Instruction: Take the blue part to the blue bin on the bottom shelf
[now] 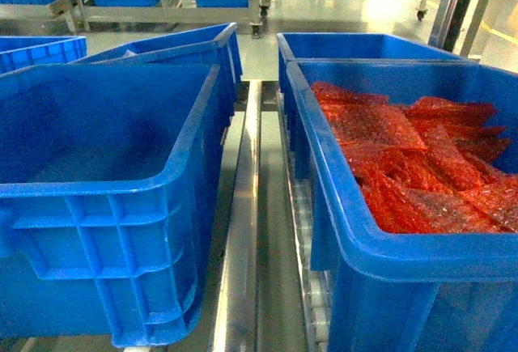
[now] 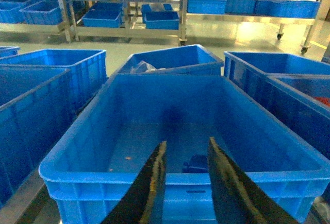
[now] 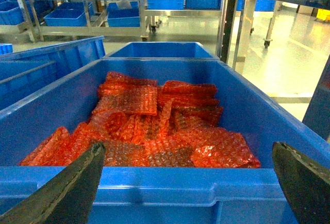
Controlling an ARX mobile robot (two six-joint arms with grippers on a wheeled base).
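Observation:
A small dark-blue part lies on the floor of a big blue bin, near its front wall. My left gripper is open and empty, hanging above and just in front of that bin's near rim; the part shows through the gap between the fingers. In the head view this bin stands at the left and its wall hides the part. The bins rest on the bottom shelf's steel rails and roller tracks. My right gripper is wide open and empty before another blue bin's rim. Neither gripper shows in the head view.
The right bin holds several red bubble-wrap bags. More blue bins stand behind both front ones, one of them tilted. Another bin sits left of the part's bin. Steel racks with blue bins line the far aisle.

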